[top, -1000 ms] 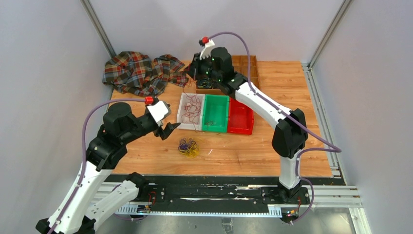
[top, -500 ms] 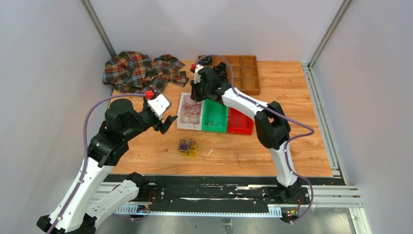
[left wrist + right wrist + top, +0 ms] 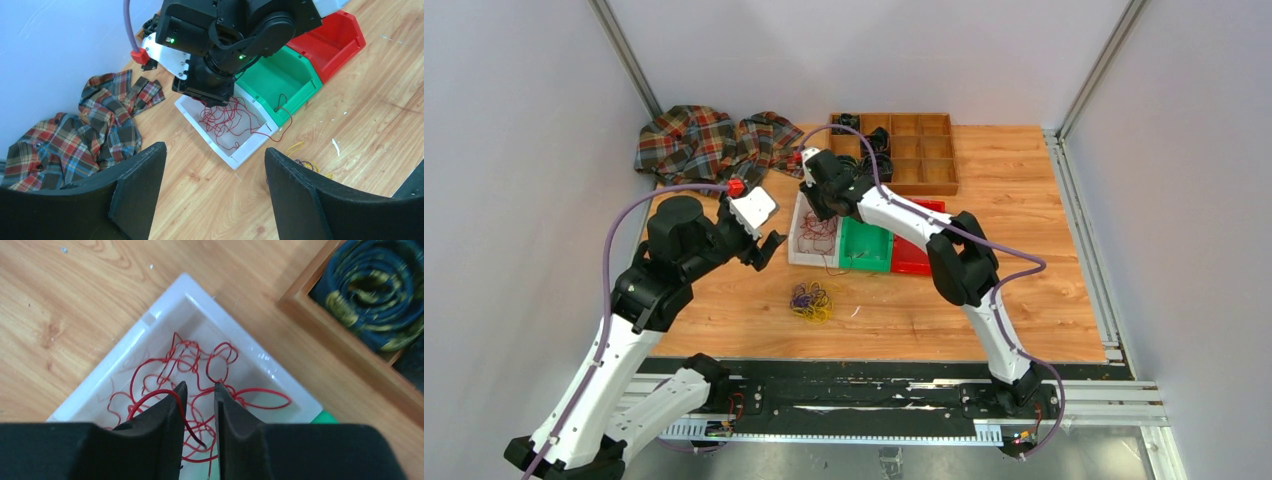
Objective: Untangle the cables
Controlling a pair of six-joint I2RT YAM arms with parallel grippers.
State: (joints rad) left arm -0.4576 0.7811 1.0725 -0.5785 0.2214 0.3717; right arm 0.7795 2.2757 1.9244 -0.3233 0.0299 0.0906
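Observation:
Red cables (image 3: pixel 816 232) lie tangled in the white bin (image 3: pixel 796 255). A second tangle of yellow and dark purple cables (image 3: pixel 810 301) sits on the table in front of the bins. My right gripper (image 3: pixel 200 385) hangs low over the white bin (image 3: pixel 186 280), open by a narrow gap. One red cable (image 3: pixel 155 395) is draped over its left finger, its end dangling in the gap, not pinched. My left gripper (image 3: pixel 215 149) stands wide open and holds nothing, above bare table left of the white bin (image 3: pixel 245 155).
A green bin (image 3: pixel 869 245) and a red bin (image 3: pixel 914 255) adjoin the white one. A wooden compartment tray (image 3: pixel 924 150) with black coiled bands (image 3: pixel 380 295) stands behind them. A plaid shirt (image 3: pixel 704 145) lies crumpled at the back left.
My right arm came almost straight down over the white bin, and its jaws went from shut to slightly parted. The left gripper shifted a little toward the back.

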